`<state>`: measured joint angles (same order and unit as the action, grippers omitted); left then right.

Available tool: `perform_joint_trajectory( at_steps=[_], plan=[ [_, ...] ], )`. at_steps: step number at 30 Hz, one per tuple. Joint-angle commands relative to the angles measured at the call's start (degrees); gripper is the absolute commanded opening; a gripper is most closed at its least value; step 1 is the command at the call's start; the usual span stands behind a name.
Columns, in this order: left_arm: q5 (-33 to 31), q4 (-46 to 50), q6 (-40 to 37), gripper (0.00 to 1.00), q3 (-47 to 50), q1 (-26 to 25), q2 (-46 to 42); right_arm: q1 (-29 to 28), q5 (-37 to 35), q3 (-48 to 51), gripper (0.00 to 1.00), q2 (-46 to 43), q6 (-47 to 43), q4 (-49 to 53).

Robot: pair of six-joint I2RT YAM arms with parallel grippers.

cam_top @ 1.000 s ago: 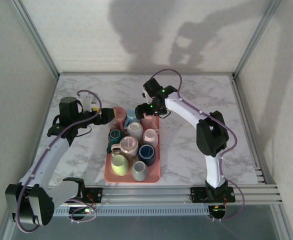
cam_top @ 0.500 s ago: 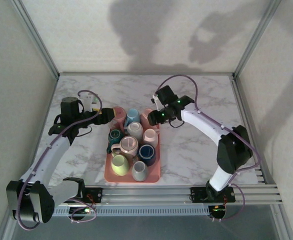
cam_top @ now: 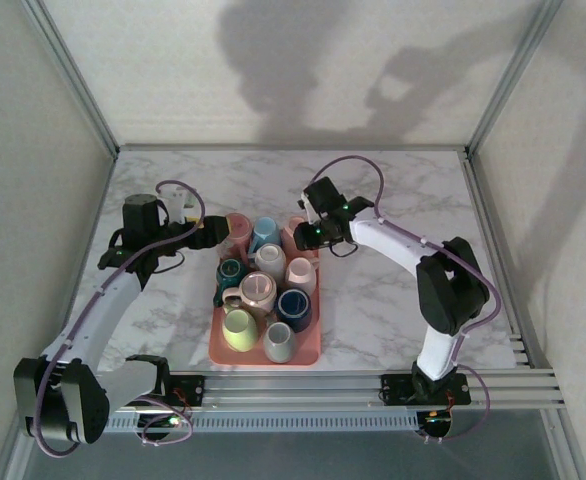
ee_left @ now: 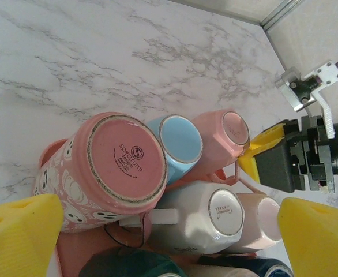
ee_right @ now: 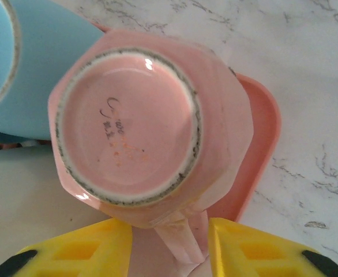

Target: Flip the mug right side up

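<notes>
A pink faceted mug (ee_right: pixel 123 121) stands upside down in the far right corner of the pink tray (cam_top: pixel 214 340), base up; it also shows from above as the pink mug (cam_top: pixel 298 232). Its handle (ee_right: pixel 183 239) lies between the yellow fingers of my right gripper (ee_right: pixel 170 231). The right finger touches the handle and a small gap remains at the left finger. My right gripper (cam_top: pixel 311 235) hovers at that tray corner. My left gripper (ee_left: pixel 169 236) is wide open above the tray's far left, over a pink smiley mug (ee_left: pixel 111 161), holding nothing.
The tray is packed with several mugs, among them an upturned blue mug (ee_left: pixel 177 141) and a white mug (ee_left: pixel 215 213) pressed against the pink one. Marble tabletop (cam_top: pixel 393 300) lies open to the right and behind the tray. Metal frame posts stand at the corners.
My right arm swung outward, then back to the tray's far right corner, and its jaws narrowed from wide open to either side of the pink mug's handle. The left arm hardly moved.
</notes>
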<state>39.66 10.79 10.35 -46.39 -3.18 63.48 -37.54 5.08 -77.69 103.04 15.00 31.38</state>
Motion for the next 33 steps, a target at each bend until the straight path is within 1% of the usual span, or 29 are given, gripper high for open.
perform_joint_trajectory(
  at_steps=[1, 11, 21, 28, 33],
  plan=[
    [-0.63, -1.13, -0.15, 0.95, 0.07, -0.18, 0.06, -0.35, -2.09, 1.13, 0.39, 1.13, 0.05, -1.49],
    [-0.98, -2.21, 0.98, 0.95, 0.60, -0.22, 0.00, -1.05, -5.85, 4.33, 0.33, 1.27, -1.63, -5.10],
    [-1.41, -3.71, 2.48, 0.95, 2.36, -0.26, -0.87, -2.44, -11.30, 7.15, 0.29, 0.54, -3.05, -9.74],
    [-1.46, -3.59, 2.41, 0.95, 2.19, -0.25, -0.82, -3.04, -13.51, 8.46, 0.20, -0.50, -4.01, -11.91],
    [-1.50, -3.41, 2.34, 0.95, 1.74, -0.25, -0.64, -3.09, -13.26, 9.31, 0.14, -1.96, -5.10, -12.99]
  ],
)
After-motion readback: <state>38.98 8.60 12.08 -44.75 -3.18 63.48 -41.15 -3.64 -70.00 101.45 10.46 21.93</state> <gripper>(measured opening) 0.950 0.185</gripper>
